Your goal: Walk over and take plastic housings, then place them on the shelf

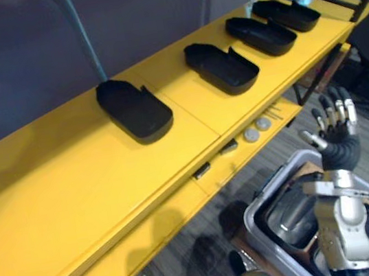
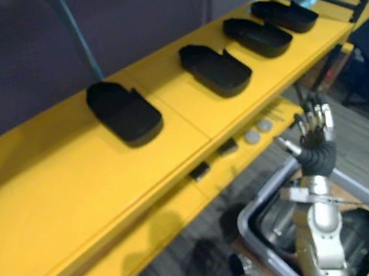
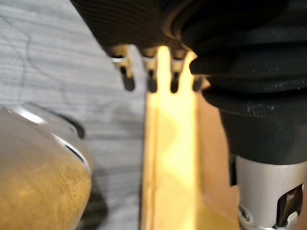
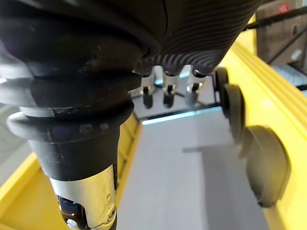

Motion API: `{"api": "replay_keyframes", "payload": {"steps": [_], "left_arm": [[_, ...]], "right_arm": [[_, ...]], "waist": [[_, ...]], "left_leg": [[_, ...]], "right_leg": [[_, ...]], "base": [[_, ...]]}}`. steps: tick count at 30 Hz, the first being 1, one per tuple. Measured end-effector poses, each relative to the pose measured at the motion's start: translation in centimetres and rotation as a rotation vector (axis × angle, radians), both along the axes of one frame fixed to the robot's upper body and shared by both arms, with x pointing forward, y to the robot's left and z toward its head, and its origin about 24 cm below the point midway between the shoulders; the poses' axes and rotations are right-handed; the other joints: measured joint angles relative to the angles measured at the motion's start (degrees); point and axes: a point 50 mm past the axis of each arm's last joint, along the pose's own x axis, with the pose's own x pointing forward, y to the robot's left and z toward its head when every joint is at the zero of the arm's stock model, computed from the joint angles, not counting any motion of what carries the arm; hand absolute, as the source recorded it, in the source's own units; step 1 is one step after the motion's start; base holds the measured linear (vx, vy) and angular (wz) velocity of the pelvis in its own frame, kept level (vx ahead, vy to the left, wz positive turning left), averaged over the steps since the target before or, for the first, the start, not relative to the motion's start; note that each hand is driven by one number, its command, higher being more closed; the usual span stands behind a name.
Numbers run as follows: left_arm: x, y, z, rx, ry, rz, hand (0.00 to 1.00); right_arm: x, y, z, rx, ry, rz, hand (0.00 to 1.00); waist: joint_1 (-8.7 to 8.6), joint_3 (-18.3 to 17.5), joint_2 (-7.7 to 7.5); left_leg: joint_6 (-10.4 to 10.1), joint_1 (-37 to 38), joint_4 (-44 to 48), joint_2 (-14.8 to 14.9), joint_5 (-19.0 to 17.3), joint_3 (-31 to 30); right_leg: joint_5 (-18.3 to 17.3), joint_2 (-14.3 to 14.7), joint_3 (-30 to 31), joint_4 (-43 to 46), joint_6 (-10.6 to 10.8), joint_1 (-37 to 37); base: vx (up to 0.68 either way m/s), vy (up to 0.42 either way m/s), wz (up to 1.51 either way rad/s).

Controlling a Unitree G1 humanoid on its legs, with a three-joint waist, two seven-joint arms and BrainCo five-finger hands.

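- The right hand is hovering in front of the yellow shelf. Its fingers are pointing forward and a little up, slightly spread, and gripping nothing.
- Four black plastic housings are lying in a row on the shelf's top board, all higher than those fingers and well apart from them.
- The first housing is sitting far off to the left of the fingers, with the second housing between it and them.
- The third housing is resting up and a little left of the fingertips, and the fourth housing is lying just beyond it near the shelf's far end.
- Two small grey discs are lying on the lower board, near the right fingers on their left. Two small dark pieces are sitting further left along the same board.
- A grey bin is standing on the floor below the right hand, with black plastic housings showing inside it.
- The left hand is hanging low with its fingers reaching out loosely, holding nothing. Beyond their tips the shelf's yellow edge is running alongside the grey carpet.
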Motion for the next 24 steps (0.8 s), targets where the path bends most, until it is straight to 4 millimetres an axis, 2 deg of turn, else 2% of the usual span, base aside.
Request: {"api": "replay_keyframes", "payload": {"steps": [2,4,5,7,9,11,13,15,16,17,18,20,21,22,23,24], "left_arm": [[0.9,-0.2,0.2,-0.002,-0.022,-0.013,0.0],[4.1,-0.6,1.2,0.014,-0.121,-0.067,0.0],[4.8,-0.5,1.5,0.021,-0.147,-0.071,0.0],[7.4,-0.9,2.6,0.042,-0.217,-0.106,0.0],[8.7,-1.5,3.3,0.074,-0.245,-0.179,0.0],[9.6,-2.6,3.6,0.092,-0.255,-0.267,0.0],[9.7,-3.2,3.6,0.101,-0.255,-0.33,0.0],[9.2,-3.2,3.6,0.123,-0.248,-0.367,0.0],[9.0,-3.1,3.5,0.131,-0.241,-0.372,0.0],[8.7,-2.8,3.3,0.146,-0.211,-0.386,0.0],[8.5,-2.6,3.1,0.147,-0.19,-0.386,0.0],[8.0,-1.4,2.8,0.17,-0.144,-0.398,0.0],[7.5,-0.8,2.5,0.174,-0.108,-0.4,0.0],[6.6,0.1,2.1,0.182,-0.063,-0.4,0.0],[6.0,0.7,2.0,0.187,-0.043,-0.395,0.0],[5.6,1.9,2.1,0.203,-0.04,-0.359,0.0]], "right_arm": [[0.2,0.9,0.7,-0.002,-0.031,0.039,0.0],[0.9,1.6,2.5,-0.01,-0.109,0.056,0.0],[1.1,1.8,3.0,-0.015,-0.129,0.055,0.0],[1.8,2.0,4.3,-0.007,-0.173,0.023,0.0],[1.9,1.8,4.2,0.006,-0.151,-0.009,0.0],[1.2,1.1,2.6,0.061,-0.075,-0.056,0.0],[0.2,0.6,0.6,0.138,0.0,-0.085,0.0],[-1.5,0.5,-2.1,0.188,0.099,-0.08,0.0],[-2.0,0.5,-2.6,0.172,0.12,-0.074,0.0],[-2.7,0.2,-3.2,0.143,0.14,-0.066,0.0],[-3.1,0.0,-3.5,0.127,0.143,-0.064,0.0],[-2.6,-0.1,-3.6,0.094,0.122,-0.042,0.0],[-2.0,0.0,-3.3,0.061,0.101,-0.026,0.0],[-1.0,0.2,-2.9,0.024,0.085,0.004,0.0],[-0.3,0.4,-2.6,0.003,0.075,0.021,0.0],[1.2,0.7,-1.9,-0.037,0.055,0.048,0.0]], "waist": [[-0.04,0.6,0.0],[-0.09,4.7,-0.02],[0.06,5.7,-0.07],[1.21,8.1,-0.54],[1.24,8.8,-0.48],[0.72,8.9,-0.4],[0.14,9.0,-0.19],[0.04,9.4,-0.77],[-0.22,9.5,-0.7],[-0.86,9.7,-0.85],[-1.18,9.6,-1.29],[-1.89,9.2,-1.8],[-1.85,9.1,-2.21],[-1.34,8.6,-2.85],[-0.8,8.4,-3.1],[0.6,8.0,-3.8]], "left_leg": [[0.2,-3.4,1.4,-0.2,-0.2,-1.0],[0.2,-9.1,8.1,-0.2,-1.7,-3.9],[0.1,-10.4,9.9,-0.3,-2.2,-4.6],[-0.2,-14.6,17.2,-1.1,-5.0,-6.1],[0.1,-15.4,20.1,-1.3,-5.9,-6.4],[0.1,-14.2,21.1,-1.0,-6.7,-6.1],[0.6,-12.2,21.1,0.1,-7.9,-4.9],[1.8,-7.8,18.7,3.5,-8.0,2.7],[2.5,-6.7,17.4,4.2,-7.4,5.1],[3.3,-4.9,14.7,4.7,-5.9,9.0],[3.5,-3.7,12.6,4.9,-4.8,11.6],[3.7,-2.0,8.7,5.3,-2.2,15.5],[3.5,-1.3,6.5,5.5,-0.5,17.5],[3.1,-0.8,5.5,6.0,0.6,19.4],[2.9,-0.8,5.8,6.5,0.7,19.9],[2.9,-1.3,7.6,7.5,0.7,20.0]], "right_leg": [[-0.9,-0.1,-0.6,2.7,-0.1,-3.5],[-5.5,0.0,-2.8,13.2,-0.1,-10.1],[-6.8,0.0,-3.1,16.4,-0.1,-11.8],[-11.9,-0.6,-3.8,27.6,0.3,-17.6],[-13.0,-0.8,-4.6,30.4,0.2,-18.1],[-12.5,-0.6,-4.5,29.8,0.7,-16.5],[-10.5,0.6,-4.1,27.8,0.8,-14.8],[-2.9,1.7,-6.7,20.6,0.2,-12.6],[0.2,1.6,-8.7,16.9,0.1,-11.6],[-0.1,-0.2,-14.6,17.7,-0.4,-11.3],[-1.6,-1.5,-17.1,22.2,-2.1,-11.3],[-6.2,-4.3,-19.0,29.8,-3.1,-10.4],[-8.7,-7.1,-20.7,32.1,-3.6,-8.2],[-9.7,-10.1,-22.1,31.7,-4.8,-5.0],[-9.7,-11.2,-22.5,30.8,-5.1,-3.4],[-9.3,-12.3,-23.2,25.9,-3.5,-0.9]], "base": [[-0.09,-0.017,0.25],[-0.11,-0.033,0.51],[-0.13,-0.036,0.42],[-0.1,-0.024,0.36],[-0.04,0.021,0.18],[-0.03,0.068,-0.11],[-0.06,0.095,-0.66],[-0.15,0.132,-1.67],[-0.17,0.072,-1.76],[-0.19,0.068,-1.39],[-0.17,0.073,-1.4],[-0.11,0.008,-1.02],[-0.09,-0.108,-0.96],[-0.07,-0.151,-0.88],[-0.05,-0.22,-1.03],[-0.07,-0.261,-1.26]]}}
